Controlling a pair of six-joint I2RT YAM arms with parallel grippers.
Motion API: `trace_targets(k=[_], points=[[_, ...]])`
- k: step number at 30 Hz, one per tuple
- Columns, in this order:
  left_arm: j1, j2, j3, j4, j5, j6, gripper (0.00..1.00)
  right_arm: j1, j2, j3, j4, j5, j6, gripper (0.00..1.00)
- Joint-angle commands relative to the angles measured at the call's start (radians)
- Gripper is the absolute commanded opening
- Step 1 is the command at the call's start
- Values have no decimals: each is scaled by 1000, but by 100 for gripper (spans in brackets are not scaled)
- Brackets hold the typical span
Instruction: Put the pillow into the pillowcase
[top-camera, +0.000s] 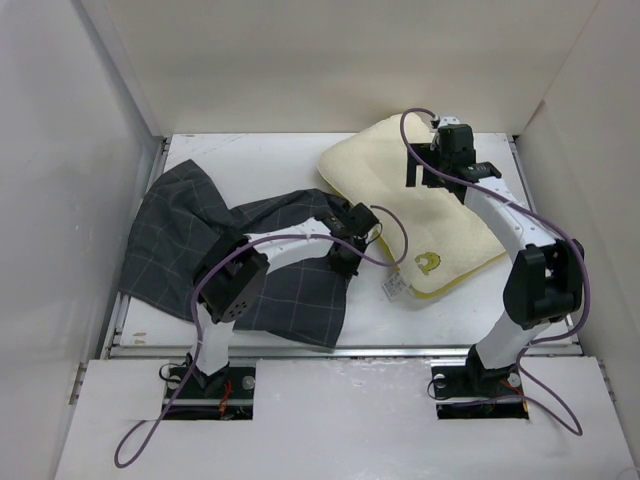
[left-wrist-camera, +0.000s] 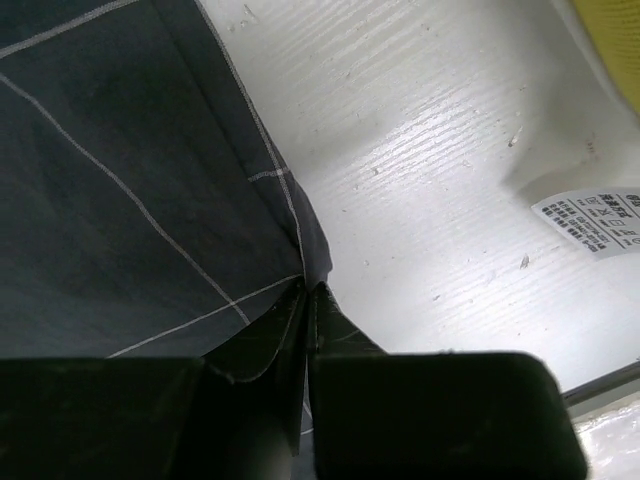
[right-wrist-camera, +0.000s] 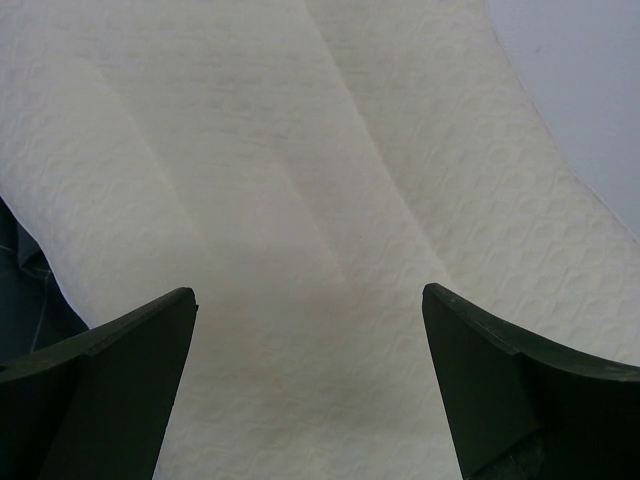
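Left gripper (left-wrist-camera: 308, 290) pinched tight on pillowcase (left-wrist-camera: 120, 200) edge, right gripper (right-wrist-camera: 310, 300) spread wide over pillow (right-wrist-camera: 300, 150), emblem (top-camera: 427, 263) only visible from above

White-black arms (top-camera: 500, 215), purple cables (top-camera: 582, 275)

Cream pillow (top-camera: 400, 185), rumpled grey pillowcase (top-camera: 190, 235) beside
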Motion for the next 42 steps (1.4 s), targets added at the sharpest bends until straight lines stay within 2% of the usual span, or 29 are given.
trace_targets(k=[1, 6, 9, 17, 22, 24, 25, 26, 28, 30, 34, 42], points=[[-3, -87, 47, -15, -27, 3, 0, -7, -1, 22, 26, -5, -17, 100], [7, -217, 82, -79, -78, 23, 0, -7, 19, 13, 26, 4, -28, 100], [33, -245, 105, -124, -102, 23, 0, -7, 37, 36, 26, -6, -28, 100], [63, -236, 174, -191, -112, 51, 0, -7, 183, 99, 6, -59, -25, 100], [84, -236, 208, -236, -112, 41, 0, -7, 295, 137, -3, -153, 26, 98], [106, -246, 229, -248, -124, 32, 0, -7, 338, 137, 16, -180, 53, 85], [106, -255, 229, -257, -124, 32, 0, -7, 351, 137, 16, -189, 54, 73], [119, -256, 229, -257, -124, 22, 0, -7, 364, 137, 16, -198, 66, 42], [133, -265, 242, -257, -167, 9, 0, -7, 373, 137, 41, -198, 81, 0], [159, -265, 251, -257, -188, -6, 0, -7, 341, 79, 87, -168, 81, 0], [219, -276, 272, -266, -227, -38, 0, -7, 116, -15, 119, -94, 60, 0], [270, -329, 263, -243, -227, -49, 0, -7, -271, -190, -75, -2, 69, 0]])
